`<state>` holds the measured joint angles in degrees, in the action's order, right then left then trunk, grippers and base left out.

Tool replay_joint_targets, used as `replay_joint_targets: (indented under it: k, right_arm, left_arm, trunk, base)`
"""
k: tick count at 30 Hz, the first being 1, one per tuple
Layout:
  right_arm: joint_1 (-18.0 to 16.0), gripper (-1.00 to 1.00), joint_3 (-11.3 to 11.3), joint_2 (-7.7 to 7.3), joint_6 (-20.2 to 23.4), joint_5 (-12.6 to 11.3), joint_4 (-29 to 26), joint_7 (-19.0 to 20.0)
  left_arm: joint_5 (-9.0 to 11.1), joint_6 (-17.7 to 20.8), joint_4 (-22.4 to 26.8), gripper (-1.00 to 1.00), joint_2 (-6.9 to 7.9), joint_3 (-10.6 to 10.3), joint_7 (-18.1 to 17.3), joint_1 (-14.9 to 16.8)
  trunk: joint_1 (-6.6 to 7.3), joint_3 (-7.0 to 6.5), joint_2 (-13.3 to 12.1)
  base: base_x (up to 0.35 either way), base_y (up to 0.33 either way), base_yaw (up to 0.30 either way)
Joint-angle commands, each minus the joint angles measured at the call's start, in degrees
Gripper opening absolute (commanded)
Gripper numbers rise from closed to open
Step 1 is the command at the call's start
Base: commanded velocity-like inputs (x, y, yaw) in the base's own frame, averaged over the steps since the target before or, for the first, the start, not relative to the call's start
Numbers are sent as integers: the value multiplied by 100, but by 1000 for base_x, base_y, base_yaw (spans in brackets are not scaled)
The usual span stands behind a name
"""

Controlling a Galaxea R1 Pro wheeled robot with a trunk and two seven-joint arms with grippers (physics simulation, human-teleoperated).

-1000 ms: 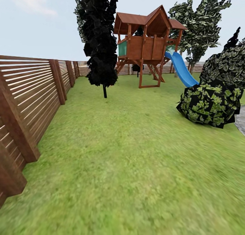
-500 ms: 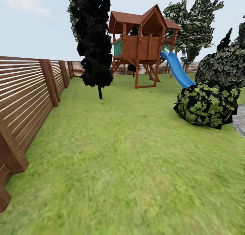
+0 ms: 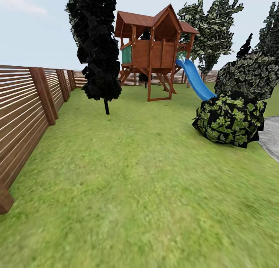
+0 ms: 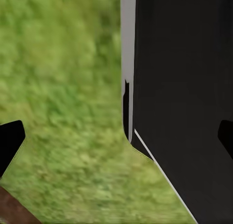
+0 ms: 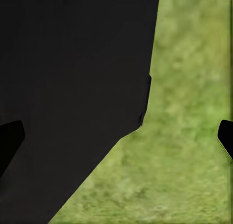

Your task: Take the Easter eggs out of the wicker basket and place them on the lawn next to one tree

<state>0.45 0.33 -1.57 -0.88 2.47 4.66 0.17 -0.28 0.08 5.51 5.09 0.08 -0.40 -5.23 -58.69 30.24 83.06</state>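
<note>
**On the way across the garden, basket and eggs not yet in sight**

The lawn (image 3: 147, 182) is taking up the whole lower half of the head view, running from the bottom edge up to the play structure. A slatted wooden fence (image 3: 23, 113) is lining the left edge and wrapping round the far end. Left of centre at the top, a narrow near-black cypress (image 3: 95, 43) is standing on a thin stem. Beside it, at upper centre, a wooden play tower (image 3: 153, 47) is carrying a blue slide (image 3: 193, 80) that slopes down toward the right. Behind the tower, at upper right, a broad-leaved tree (image 3: 213, 28) is showing its canopy, its trunk mostly hidden. A round dark-green bush (image 3: 228, 119) is sitting at the right edge, with a strip of grey paving (image 3: 271, 138) just beside it.

In the left wrist view the left gripper (image 4: 116, 136) is hanging over grass beside the robot's dark body, its two tips set well apart with nothing between them. The right gripper (image 5: 116, 136) is likewise spread and empty in the right wrist view.

Judging from this, the robot is searching or travelling: the wicker basket and the eggs are somewhere outside these views. The next move likely calls for turning or driving until the basket is appearing.
</note>
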Motion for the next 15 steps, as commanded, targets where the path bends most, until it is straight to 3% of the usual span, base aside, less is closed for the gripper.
replay_joint_targets:
  k: [1,15]
  right_arm:
    - [-1,100,2,-1,-9,26,4,1]
    - [-1,100,-6,-1,-9,26,1,0]
  left_arm:
    - [-4,1,12,100,1,1,-4,-4]
    - [-3,1,12,100,1,1,-4,-4]
  trunk:
    - [-4,3,1]
    - [-4,3,1]
  base:
    - [334,0,-2]
    - [334,0,0]
